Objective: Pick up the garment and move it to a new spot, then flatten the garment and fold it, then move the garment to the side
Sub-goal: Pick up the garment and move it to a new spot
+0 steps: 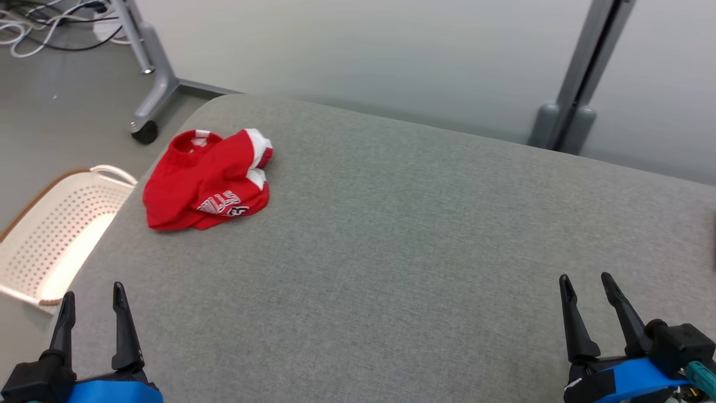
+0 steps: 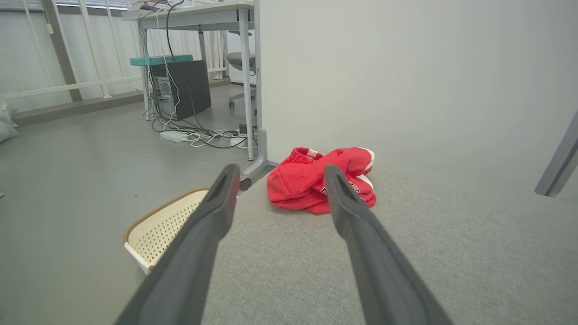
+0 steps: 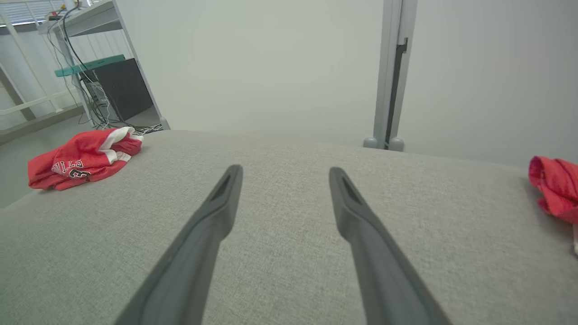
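Pickup not begun: your left gripper (image 1: 93,291) and right gripper (image 1: 587,277) gape empty, so send the left to the shirt (image 1: 207,182).

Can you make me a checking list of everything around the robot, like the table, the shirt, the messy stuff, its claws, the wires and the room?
Surface: grey fabric table top, smooth.
Job's things: red shirt, crumpled in a heap near the far left corner, with white trim and lettering showing.
Clutter: another red cloth at the table's right edge; white basket on the floor by the left side.
Grippers: left gripper and right gripper both open, holding nothing, at the near edge, apart from the shirt.
Cables: tangle of cables on the floor under a desk.
Surroundings: pale wall, grey post, dark computer.
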`<state>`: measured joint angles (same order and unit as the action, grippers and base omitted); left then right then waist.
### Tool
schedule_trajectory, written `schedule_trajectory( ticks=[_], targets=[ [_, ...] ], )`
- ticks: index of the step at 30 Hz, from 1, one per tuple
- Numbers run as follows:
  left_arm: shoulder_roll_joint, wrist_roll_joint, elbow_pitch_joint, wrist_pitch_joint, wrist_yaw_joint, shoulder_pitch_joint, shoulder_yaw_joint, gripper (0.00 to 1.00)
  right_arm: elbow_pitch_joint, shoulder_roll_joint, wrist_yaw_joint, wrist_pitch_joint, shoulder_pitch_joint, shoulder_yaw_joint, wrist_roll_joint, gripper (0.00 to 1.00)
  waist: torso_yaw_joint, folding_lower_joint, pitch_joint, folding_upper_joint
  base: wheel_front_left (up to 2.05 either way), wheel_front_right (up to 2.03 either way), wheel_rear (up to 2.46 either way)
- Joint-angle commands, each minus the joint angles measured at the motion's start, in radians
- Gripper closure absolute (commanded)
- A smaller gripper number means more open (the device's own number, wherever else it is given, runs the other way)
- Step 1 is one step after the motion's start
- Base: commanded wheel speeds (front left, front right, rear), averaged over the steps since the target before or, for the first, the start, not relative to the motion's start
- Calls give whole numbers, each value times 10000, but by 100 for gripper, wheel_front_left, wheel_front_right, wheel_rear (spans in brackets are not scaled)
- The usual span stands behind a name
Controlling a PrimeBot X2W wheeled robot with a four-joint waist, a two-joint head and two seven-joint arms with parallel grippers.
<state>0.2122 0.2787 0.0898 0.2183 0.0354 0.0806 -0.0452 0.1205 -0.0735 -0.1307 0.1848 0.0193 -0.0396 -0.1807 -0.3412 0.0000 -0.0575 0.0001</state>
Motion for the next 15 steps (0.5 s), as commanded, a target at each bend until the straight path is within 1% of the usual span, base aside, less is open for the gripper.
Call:
schedule_trajectory(
  ticks=[1,5,8,15],
  targets=[
    [3,27,-34,44,62,49,15,0,-57,-20,-1,-45,50,-72,20,0,-254,0,-138,-1,0,0,0],
    [1,85,30,90,53,8,24,0,-112,-4,-1,-67,93,-80,61,0,-493,0,-166,-1,0,0,0],
    [-13,104,33,122,87,15,32,0,-160,12,-1,-132,109,-36,76,0,-537,0,-171,-1,0,0,0],
    [49,170,154,189,166,-69,-62,0,-184,-16,-1,-171,109,97,43,0,-313,0,-197,-1,0,0,0]
  ],
)
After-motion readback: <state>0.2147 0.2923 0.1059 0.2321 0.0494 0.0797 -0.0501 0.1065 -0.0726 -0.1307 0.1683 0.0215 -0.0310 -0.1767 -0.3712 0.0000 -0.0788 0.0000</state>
